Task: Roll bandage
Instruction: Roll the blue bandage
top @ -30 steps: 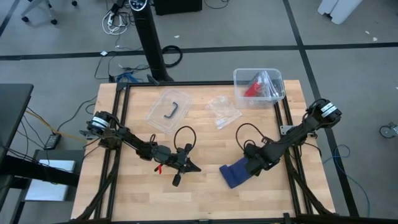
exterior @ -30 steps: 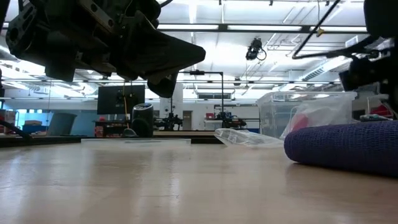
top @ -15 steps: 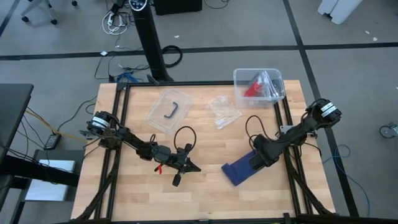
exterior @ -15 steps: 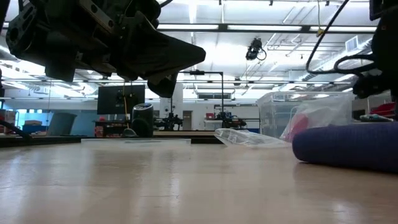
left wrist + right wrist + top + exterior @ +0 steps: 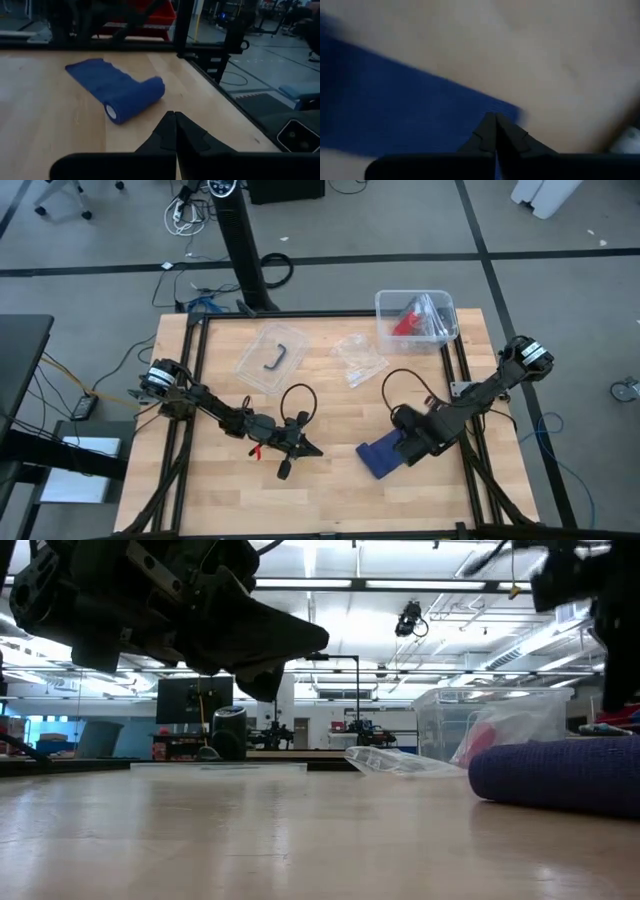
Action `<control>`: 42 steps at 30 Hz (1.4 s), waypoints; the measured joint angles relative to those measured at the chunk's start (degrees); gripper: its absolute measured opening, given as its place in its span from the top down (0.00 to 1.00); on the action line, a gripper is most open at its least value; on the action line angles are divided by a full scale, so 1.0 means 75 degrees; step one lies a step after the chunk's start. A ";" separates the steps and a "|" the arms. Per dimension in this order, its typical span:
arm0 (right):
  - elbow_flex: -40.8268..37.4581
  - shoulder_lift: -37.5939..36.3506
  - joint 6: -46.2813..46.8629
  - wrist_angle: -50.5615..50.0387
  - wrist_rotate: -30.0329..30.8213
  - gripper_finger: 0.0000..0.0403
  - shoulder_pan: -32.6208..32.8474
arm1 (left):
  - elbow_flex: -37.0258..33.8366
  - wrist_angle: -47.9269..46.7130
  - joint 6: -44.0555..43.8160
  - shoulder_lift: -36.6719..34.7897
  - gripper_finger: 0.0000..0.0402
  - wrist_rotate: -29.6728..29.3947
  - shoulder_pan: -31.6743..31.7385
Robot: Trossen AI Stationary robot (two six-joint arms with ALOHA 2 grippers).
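1. Right gripper [image 5: 405, 448] hangs low over the bandage [image 5: 378, 457], arm stretched in from the table's right edge, fingers pressed together (nothing pinched).
2. The bandage is partly rolled, with a flat tail [image 5: 92, 74] right under the gripper.
3. Beyond it: a clear bag [image 5: 359, 358] and a plastic bin [image 5: 415, 319].
4. Left gripper [image 5: 297, 448] waits well apart from the bandage, tips shut.

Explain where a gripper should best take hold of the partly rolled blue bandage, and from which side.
Probably at the rolled end of the bandage, coming down from above with one finger on each long side of the roll. The roll is firm and raised; the flat tail lies limp on the table. The right gripper is over the flat tail.
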 joint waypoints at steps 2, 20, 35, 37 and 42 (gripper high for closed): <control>0.0098 -0.0012 -0.0305 0.0840 0.0014 0.99 0.0091 | 0.0000 -0.0131 -0.0067 0.0000 1.00 0.0056 0.0001; 0.0121 0.1078 -0.0750 0.4463 -0.0764 0.54 -0.0453 | -0.1654 0.2370 -0.0072 0.0000 1.00 -0.0207 0.0017; 0.0123 0.1388 -0.0580 0.4839 -0.1391 0.35 -0.0878 | -0.2440 0.3004 -0.0387 0.0000 1.00 -0.0495 -0.0100; 0.0123 0.1483 -0.0597 0.4926 -0.1439 0.38 -0.0878 | -0.2442 0.3009 -0.0340 0.0000 1.00 -0.0493 -0.0143; 0.0124 0.1941 -0.0725 0.5029 -0.1627 0.42 -0.0886 | -0.2443 0.3015 -0.0220 0.0000 1.00 -0.0497 -0.0204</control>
